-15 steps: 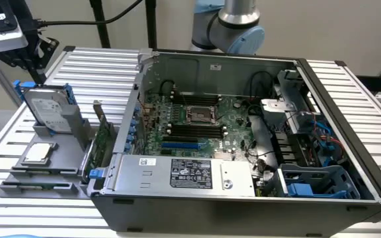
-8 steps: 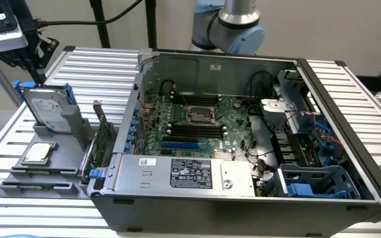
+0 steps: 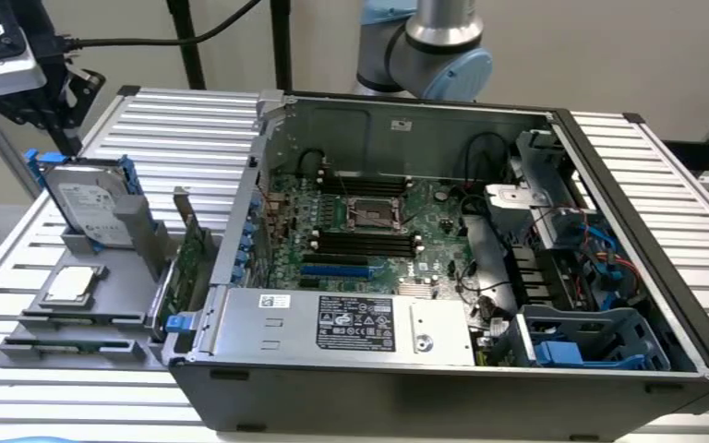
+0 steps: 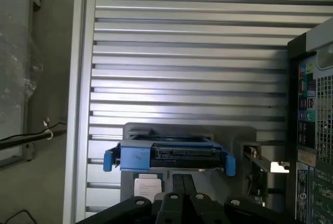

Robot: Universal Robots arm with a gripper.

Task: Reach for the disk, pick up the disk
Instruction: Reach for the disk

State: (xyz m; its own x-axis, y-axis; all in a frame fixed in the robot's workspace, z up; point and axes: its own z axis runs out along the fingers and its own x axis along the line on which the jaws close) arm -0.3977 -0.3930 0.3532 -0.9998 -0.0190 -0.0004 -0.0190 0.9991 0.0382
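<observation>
1. at the exterior view's far left, the gripper (image 3: 56, 118) hangs above the disk and apart from it, with nothing in its hold. it stands shut. if it goes down too narrow, it would likely strike the disk's top edge instead of straddling it.
2. just below, the disk (image 3: 90, 205) stands on edge in a slot of the grey holder (image 3: 126, 305), leaning back a little. the wrist view looks down on its upper edge (image 4: 169, 154). an approach that ignores that lean could push the disk over or jam it in the slot, i think.
3. blue plastic rails run along its long edges. a grip on the rails alone might flex them or slip. the metal faces look smooth, so a weak squeeze could let the disk slide out.
4. the chip (image 3: 71, 284) lies flat on the holder in front of the disk. a dropped disk would probably land on it.
5. to the right, a circuit card (image 3: 189, 247) stands on edge near the disk, with the open computer case (image 3: 453, 231) beyond. a sideways swing could knock either.
</observation>
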